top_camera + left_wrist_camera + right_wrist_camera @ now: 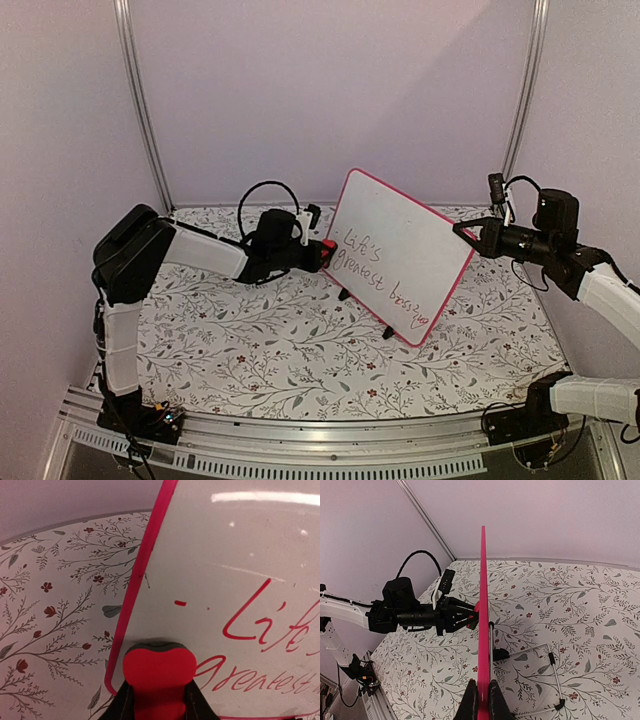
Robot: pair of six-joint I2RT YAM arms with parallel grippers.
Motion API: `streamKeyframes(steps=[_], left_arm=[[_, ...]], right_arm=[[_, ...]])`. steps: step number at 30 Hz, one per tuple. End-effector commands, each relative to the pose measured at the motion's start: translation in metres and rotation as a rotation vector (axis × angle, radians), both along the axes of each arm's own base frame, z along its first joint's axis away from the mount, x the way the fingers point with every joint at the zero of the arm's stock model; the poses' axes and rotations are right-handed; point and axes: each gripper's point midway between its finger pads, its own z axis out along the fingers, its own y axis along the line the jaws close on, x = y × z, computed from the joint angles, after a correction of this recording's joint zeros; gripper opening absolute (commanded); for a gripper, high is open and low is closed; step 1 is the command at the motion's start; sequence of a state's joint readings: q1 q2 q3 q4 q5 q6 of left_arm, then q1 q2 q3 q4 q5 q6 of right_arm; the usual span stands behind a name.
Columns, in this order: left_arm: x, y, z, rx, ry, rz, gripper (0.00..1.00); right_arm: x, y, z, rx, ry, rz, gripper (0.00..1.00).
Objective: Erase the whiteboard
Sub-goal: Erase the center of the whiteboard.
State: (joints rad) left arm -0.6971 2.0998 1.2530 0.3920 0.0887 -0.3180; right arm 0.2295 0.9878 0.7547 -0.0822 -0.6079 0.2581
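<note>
The board (400, 250) stands on the table (250, 340) on two small black feet (344, 294). It leans back a bit and has a thin pink frame. It is turned at an angle on the table, so it looks crooked from above. Red writing (375, 270) runs across the lower part of the board, and the top part is bare white. The left gripper (320, 255) is at the left side of the board, and its jaws pinch a red eraser (328, 246). In the left wrist view, the eraser (159, 672) sits between the two dark fingers of the left gripper (159, 700). It presses on the board (225, 555) near the pink frame, just left of the writing (270, 625). The right gripper (465, 232) is at the right side of the board, and its jaws pinch the frame. In the right wrist view, the board (483, 605) shows edge on as a thin pink line, squeezed between the fingers of the right gripper (480, 697). A bent wire stand (545, 680) lies on the table behind the board.
</note>
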Motion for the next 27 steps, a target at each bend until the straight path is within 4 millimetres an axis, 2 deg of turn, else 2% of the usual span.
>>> streamKeyframes(steps=[1,7,14,18,24,27], left_arm=[[-0.004,-0.007,-0.003,0.002,-0.003,-0.010,0.00],[0.010,-0.013,0.026,-0.007,-0.066,-0.005,0.00],[0.022,-0.014,0.044,-0.018,-0.096,0.009,0.00],[0.024,-0.014,0.039,-0.006,-0.085,0.010,0.00],[0.020,-0.002,0.017,0.038,-0.053,0.044,0.00],[0.018,0.001,0.012,0.050,-0.051,0.052,0.00]], right_arm=[[-0.019,0.014,-0.025,-0.008,0.106,0.101,0.00],[-0.019,0.015,-0.024,-0.009,0.105,0.104,0.00],[-0.019,0.015,-0.025,-0.008,0.109,0.105,0.00],[-0.019,0.015,-0.024,-0.008,0.108,0.105,0.00],[-0.018,0.015,-0.024,-0.010,0.107,0.106,0.00],[-0.018,0.016,-0.025,-0.009,0.109,0.107,0.00]])
